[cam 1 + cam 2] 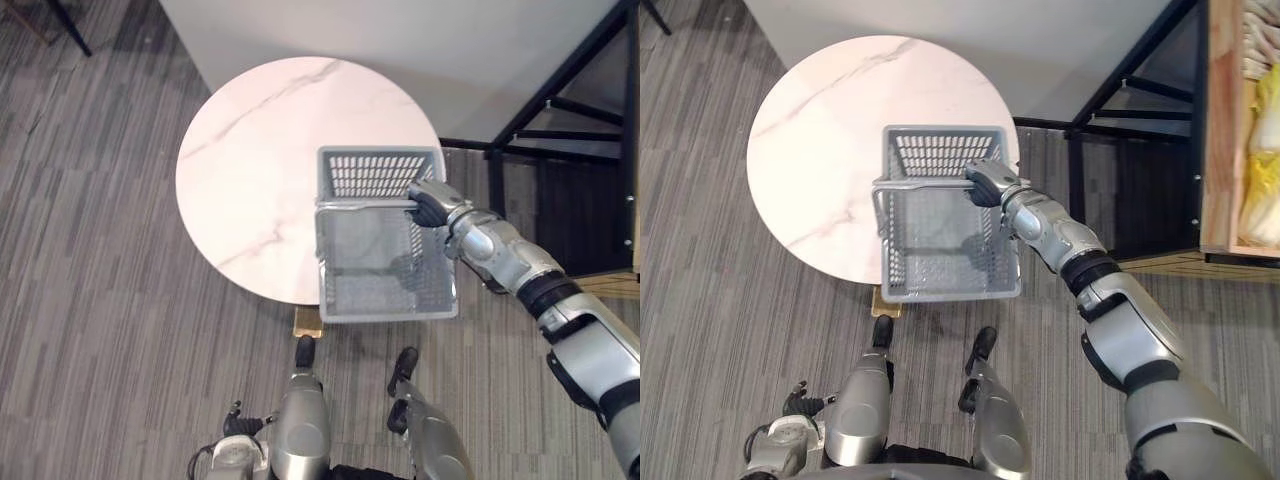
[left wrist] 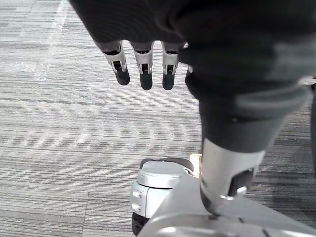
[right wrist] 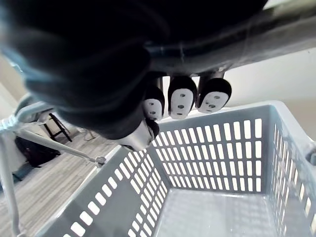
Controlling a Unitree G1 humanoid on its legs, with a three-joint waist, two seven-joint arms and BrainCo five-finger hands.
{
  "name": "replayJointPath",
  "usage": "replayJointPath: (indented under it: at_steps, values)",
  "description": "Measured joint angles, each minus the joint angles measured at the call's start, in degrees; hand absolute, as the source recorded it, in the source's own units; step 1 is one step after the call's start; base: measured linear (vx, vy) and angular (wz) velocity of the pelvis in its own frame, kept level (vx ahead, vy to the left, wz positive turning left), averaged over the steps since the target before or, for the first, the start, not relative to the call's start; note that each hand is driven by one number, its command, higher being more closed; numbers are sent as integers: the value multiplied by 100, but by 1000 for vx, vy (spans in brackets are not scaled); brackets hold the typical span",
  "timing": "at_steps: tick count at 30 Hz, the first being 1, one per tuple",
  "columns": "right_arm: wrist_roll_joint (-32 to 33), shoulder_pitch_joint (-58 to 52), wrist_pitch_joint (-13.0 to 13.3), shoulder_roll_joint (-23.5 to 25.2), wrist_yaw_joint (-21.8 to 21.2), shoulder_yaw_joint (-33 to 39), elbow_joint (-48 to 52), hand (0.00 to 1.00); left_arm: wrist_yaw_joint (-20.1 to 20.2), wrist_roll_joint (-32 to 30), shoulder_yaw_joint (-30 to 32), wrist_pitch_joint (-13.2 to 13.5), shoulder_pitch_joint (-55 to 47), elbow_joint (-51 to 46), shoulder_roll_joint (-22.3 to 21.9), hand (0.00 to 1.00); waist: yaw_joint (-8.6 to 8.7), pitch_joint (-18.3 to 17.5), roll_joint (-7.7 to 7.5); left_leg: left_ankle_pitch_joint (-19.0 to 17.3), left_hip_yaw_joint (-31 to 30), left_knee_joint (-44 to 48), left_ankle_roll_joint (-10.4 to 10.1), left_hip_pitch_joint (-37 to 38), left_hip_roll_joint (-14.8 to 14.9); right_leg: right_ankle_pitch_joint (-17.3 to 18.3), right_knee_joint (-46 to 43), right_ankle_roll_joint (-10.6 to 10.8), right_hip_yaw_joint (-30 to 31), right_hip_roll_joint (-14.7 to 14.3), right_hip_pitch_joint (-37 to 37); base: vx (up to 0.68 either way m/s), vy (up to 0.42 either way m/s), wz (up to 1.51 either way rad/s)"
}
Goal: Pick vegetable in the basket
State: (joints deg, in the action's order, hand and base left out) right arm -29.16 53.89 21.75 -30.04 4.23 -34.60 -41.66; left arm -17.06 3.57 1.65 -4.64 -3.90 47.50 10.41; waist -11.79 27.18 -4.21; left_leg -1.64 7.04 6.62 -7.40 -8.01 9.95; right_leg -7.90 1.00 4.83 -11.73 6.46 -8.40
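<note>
The right hand reaches forward over the right side of the round tabletop and grips the handle of the grey basket. In the right wrist view its fingers curl round the bar, the thumb closing beside them, with the slotted walls just past the fingertips. The hand holds the handle at its right end, and the bar crosses the basket from left to right.

The basket sits over the near right edge of the tabletop, its far part above the marble and its near part hanging out past the rim toward the robot. I cannot tell whether it rests on the tabletop or is lifted off it. Its solid floor shows bare from above and from the wrist.

The vegetables, pale yellow and white, lie on a wooden shelf at the far right, well apart from the basket, with a black frame between the two.

The left hand hangs low on the left over the striped carpet, fingers straight and relaxed, holding nothing.
</note>
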Motion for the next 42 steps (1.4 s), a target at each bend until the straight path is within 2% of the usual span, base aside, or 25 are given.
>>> replayJointPath:
  at_steps: [4,9,10,12,14,18,21,29,30,32,35,38,39,40,41,42]
  values:
    - [75,-800,240,-278,-291,0,1191,100,212,0,110,45,-313,72,116,0,143,-693,-194,-70,208,-192,-42,246,44,-3,125,5,210,-75,71,119,2,-27]
    - [233,-1434,476,-793,-721,43,2235,100,409,-188,325,212,-452,291,189,0,390,-1187,-335,-90,351,-386,-62,555,66,-3,251,5,345,-126,274,61,-5,-16]
    - [297,-1606,519,-945,-805,69,2444,100,412,-264,326,249,-494,301,207,0,393,-1239,-360,-89,414,-452,-63,667,69,-3,257,5,434,-144,307,21,-13,-22]
    - [308,-1903,609,-1083,-951,227,2694,100,412,-343,333,306,-496,409,207,0,413,-1306,-347,-105,470,-476,-70,734,73,0,289,8,488,-150,380,-31,-13,-18]
    - [310,-2157,678,-1226,-1091,282,3021,100,413,-492,389,341,-562,520,205,0,541,-1445,-348,-74,504,-654,-47,848,65,4,298,11,514,-157,379,-15,-13,-8]
    - [333,-2640,822,-1294,-1220,506,3230,100,465,-499,455,321,-599,564,159,0,559,-1557,-319,-1,524,-685,-108,907,61,1,294,8,534,-168,383,6,-5,-3]
    - [458,-2937,822,-1294,-1367,548,3244,100,664,-492,510,281,-624,702,113,0,625,-1664,-277,33,514,-743,-99,930,36,1,296,9,523,-150,393,1,0,2]
    - [550,-3506,861,-1289,-1594,992,3411,100,732,-471,558,279,-775,931,25,0,739,-1865,-90,11,677,-821,-79,1144,-40,30,299,51,666,-94,520,-6,12,-8]
    - [550,-3543,871,-1271,-1599,1051,3410,100,724,-471,583,283,-779,958,-12,0,799,-1874,-69,-44,735,-743,-70,1155,-42,56,268,75,706,-86,531,-11,23,-15]
    - [549,-3686,880,-1226,-1597,1236,3403,100,710,-476,705,297,-801,957,-90,0,810,-1866,-31,-269,791,-414,-29,1138,-9,170,92,105,785,-80,539,-11,30,-19]
    - [542,-4065,884,-1004,-1526,1741,3407,100,649,-491,736,379,-834,954,-102,0,871,-1859,-3,-778,859,491,-44,953,152,411,-538,119,951,-94,371,-25,61,-30]
    - [427,-4309,866,-698,-1273,2229,3436,100,608,-668,732,408,-788,956,-26,0,1000,-1845,-15,-1272,1074,1439,30,561,317,396,-863,182,1220,-126,41,-97,122,-52]
    - [385,-4351,863,-637,-1191,2336,3508,100,623,-775,749,395,-706,961,52,0,1043,-1788,-142,-1418,1271,1781,178,438,285,331,-997,235,1383,-123,-196,-212,140,-105]
    - [262,-4319,869,-546,-1148,2368,3578,100,631,-911,773,382,-637,963,122,0,1047,-1750,-288,-1481,1516,1755,339,435,109,-143,-551,247,1601,-92,-312,-256,155,-145]
    - [188,-4241,929,-452,-1129,2350,3590,100,629,-917,797,387,-703,969,105,0,957,-1751,-243,-1477,1893,1640,482,481,191,-73,-367,-90,1348,-33,-254,-411,147,-201]
    - [60,-4029,1055,-427,-1086,2238,3631,100,620,-899,909,368,-646,1027,54,0,927,-1552,-119,-1483,2428,1704,561,569,409,626,-1817,-1054,328,266,-897,-299,90,-167]
